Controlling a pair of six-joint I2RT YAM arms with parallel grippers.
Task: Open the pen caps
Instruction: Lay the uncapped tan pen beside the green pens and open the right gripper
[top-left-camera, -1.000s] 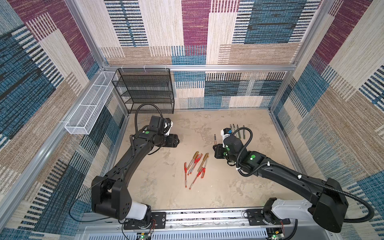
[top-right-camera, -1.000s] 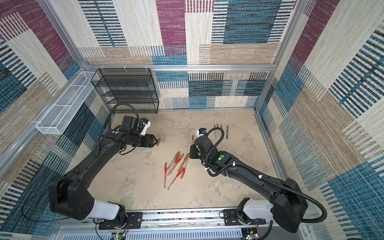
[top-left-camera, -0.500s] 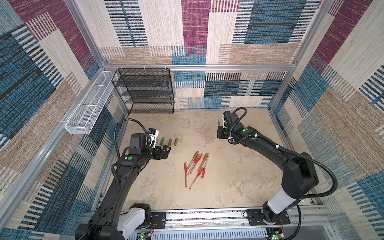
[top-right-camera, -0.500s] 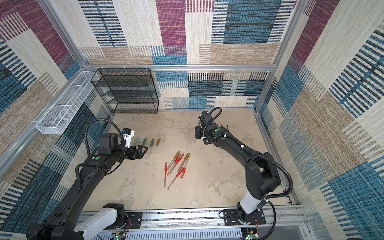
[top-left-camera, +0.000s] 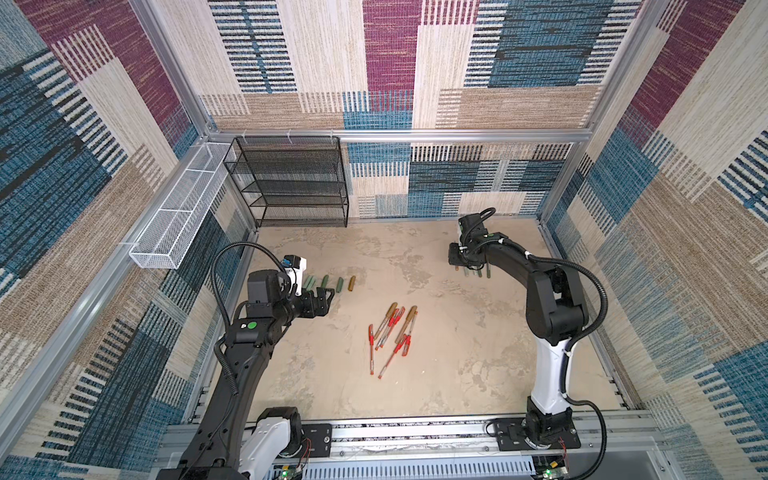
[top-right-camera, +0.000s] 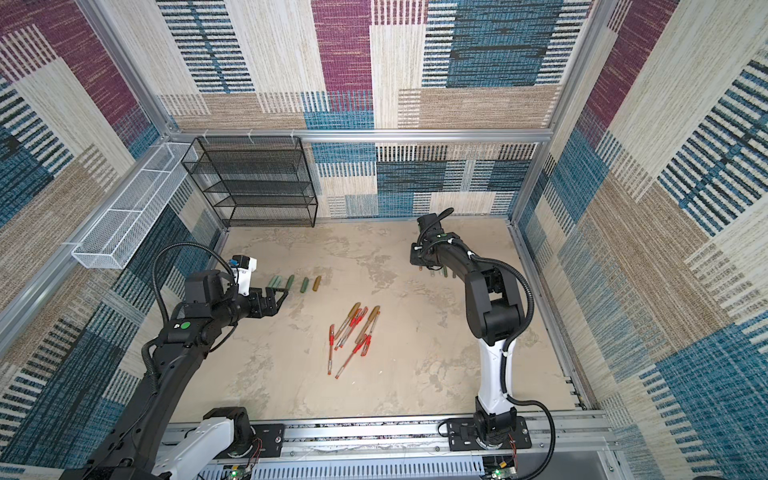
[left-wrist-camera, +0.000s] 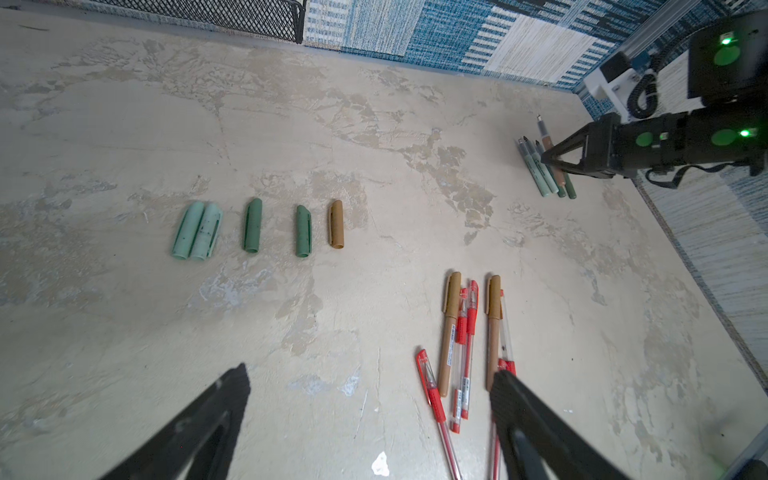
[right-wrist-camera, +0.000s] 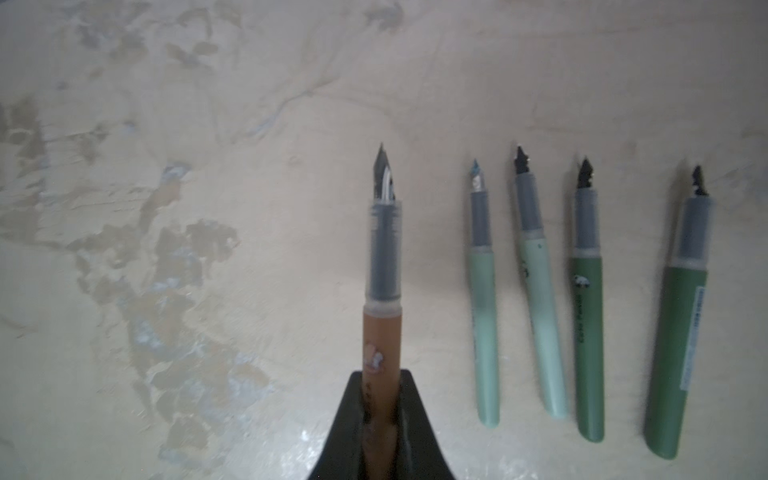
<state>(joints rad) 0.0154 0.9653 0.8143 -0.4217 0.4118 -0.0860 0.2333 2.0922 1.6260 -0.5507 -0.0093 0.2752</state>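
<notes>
Green, brown caps lengthwise twd back wall

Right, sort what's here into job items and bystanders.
Job: loose pen caps, capped pens in the middle pile, four uncapped barrels, brown barrel in the right gripper.
Bystanders: black mesh shelf, white wire basket.

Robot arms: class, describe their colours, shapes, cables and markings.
The left arm and right arm are matte black with white lower segments and round green stickers. A ribbed black cable loops beside each. The left gripper and right gripper have black, triangular open-frame fingers.
</notes>
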